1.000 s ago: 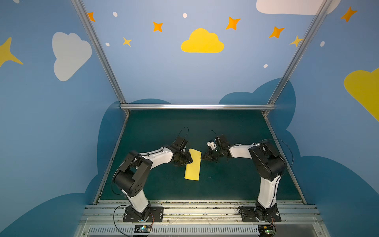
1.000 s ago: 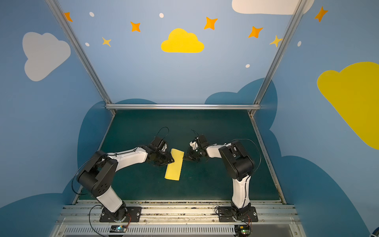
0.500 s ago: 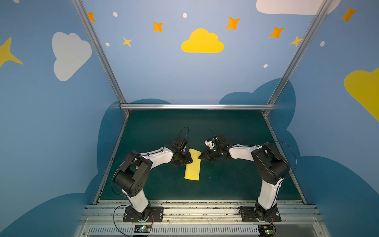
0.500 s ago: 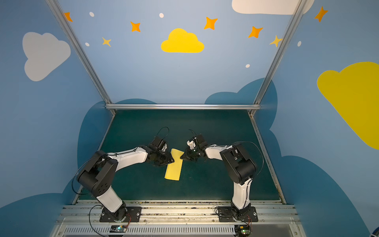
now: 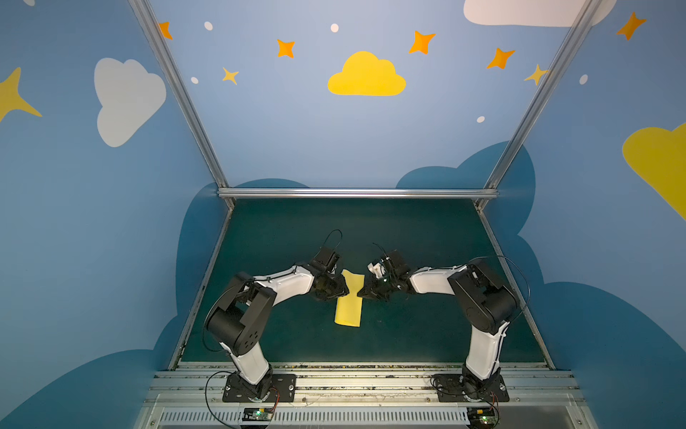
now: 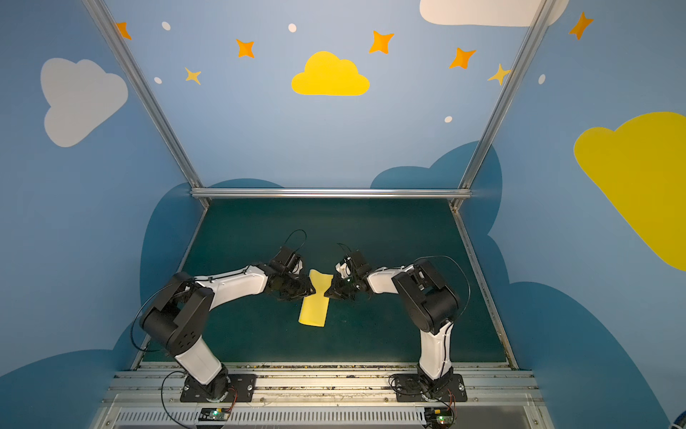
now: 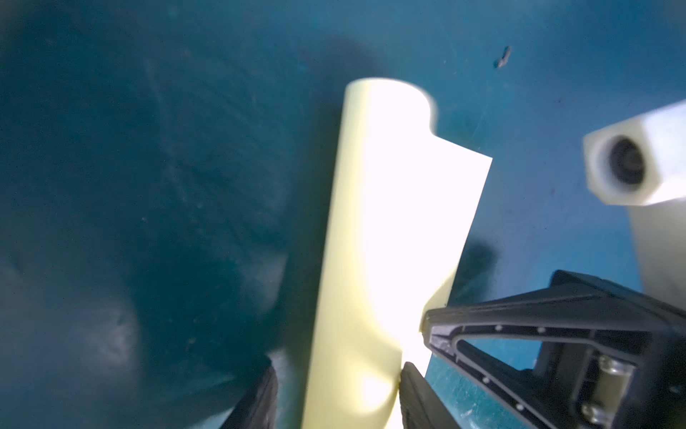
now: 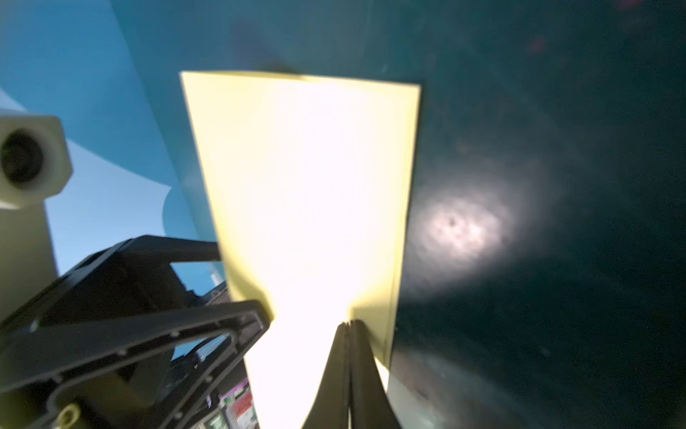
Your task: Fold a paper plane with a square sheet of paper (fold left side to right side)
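Left gripper (image 5: 339,291) sits approx. mid-surface, at the left long edge of the sheet of paper (image 5: 349,308). In the left wrist view its jaws stand partly apart w/ the paper's rounded fold between them (image 7: 334,379): one finger (image 7: 412,397) is against the paper, the other (image 7: 260,393) is just clear of it, so no clamp. The sheet lies folded in half as a narrow strip on the dark green surface (image 5: 408,241), midway btw. the left and right edges and a bit nearer the front edge than the back, long side running front to back. The fold on the left-gripper side is rounded, not pressed flat (image 7: 389,223); on the right-gripper side two layers show slightly offset (image 8: 308,185). Right gripper (image 5: 365,291) is at the strip's right long edge, jaws fully together, tip resting on the top layer near that edge (image 8: 347,327).
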### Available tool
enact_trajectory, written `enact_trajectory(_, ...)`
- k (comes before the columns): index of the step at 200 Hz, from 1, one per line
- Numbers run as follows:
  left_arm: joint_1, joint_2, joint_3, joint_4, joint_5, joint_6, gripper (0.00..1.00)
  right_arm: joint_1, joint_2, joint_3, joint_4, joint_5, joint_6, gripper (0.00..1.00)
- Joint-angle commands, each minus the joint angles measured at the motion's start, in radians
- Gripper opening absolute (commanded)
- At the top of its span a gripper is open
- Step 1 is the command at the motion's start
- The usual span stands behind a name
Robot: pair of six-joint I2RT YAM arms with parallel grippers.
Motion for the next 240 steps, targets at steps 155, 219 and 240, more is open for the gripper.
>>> enact_trajectory(155,0.046,-0.056,0.084,-0.076,0.327,0.135,0.16,0.018,0.078,-0.079,0.003,0.1,0.025,0.0)
enact_trajectory(219,0.084,-0.01,-0.052,0.013,0.23,0.091,0.07,0.02,0.092,-0.099,0.016,0.105,0.035,0.0)
enact_trajectory(240,0.107,-0.004,-0.094,0.046,0.203,0.083,0.07,0.019,0.099,-0.106,0.03,0.102,0.039,0.0)
